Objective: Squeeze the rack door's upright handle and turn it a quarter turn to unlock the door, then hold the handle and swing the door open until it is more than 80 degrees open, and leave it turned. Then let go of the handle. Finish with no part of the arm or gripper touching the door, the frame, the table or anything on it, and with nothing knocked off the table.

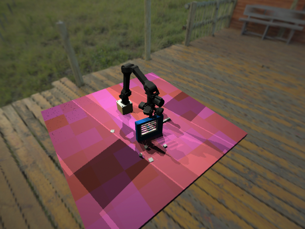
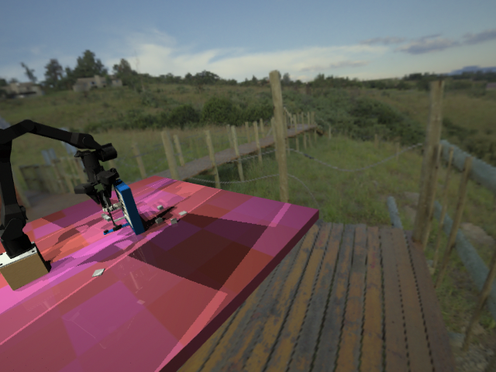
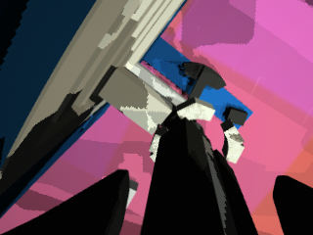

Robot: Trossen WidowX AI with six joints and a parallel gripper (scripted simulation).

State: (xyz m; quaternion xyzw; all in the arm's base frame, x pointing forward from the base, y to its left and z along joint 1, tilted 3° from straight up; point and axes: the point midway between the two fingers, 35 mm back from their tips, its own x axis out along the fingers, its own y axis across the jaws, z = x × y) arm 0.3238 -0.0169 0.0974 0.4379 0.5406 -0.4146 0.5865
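The blue rack frame (image 1: 137,131) (image 2: 131,208) stands upright, with pale slats showing in its opening. The dark gripper (image 3: 201,179) points down close behind it in the top view, on the arm's side. Its fingers stand apart and it is open. A dark upright shape (image 3: 188,171) lies between the fingers in the wrist view. It may be the handle, but it blends with the gripper. Pale pieces (image 3: 196,109) (image 3: 234,147) show around its far end. The door's angle, the handle's turn and any contact with the fingers cannot be told.
A blue foot (image 3: 215,100) (image 2: 123,229) with dark pieces extends from the rack's lower edge. A dark bar (image 1: 167,120) lies right of the rack. Small pale blocks (image 1: 165,145) (image 1: 150,160) lie in front, and a flat piece (image 1: 112,130) (image 2: 98,272) lies left. The patterned table (image 1: 209,128) carries moving shadows.
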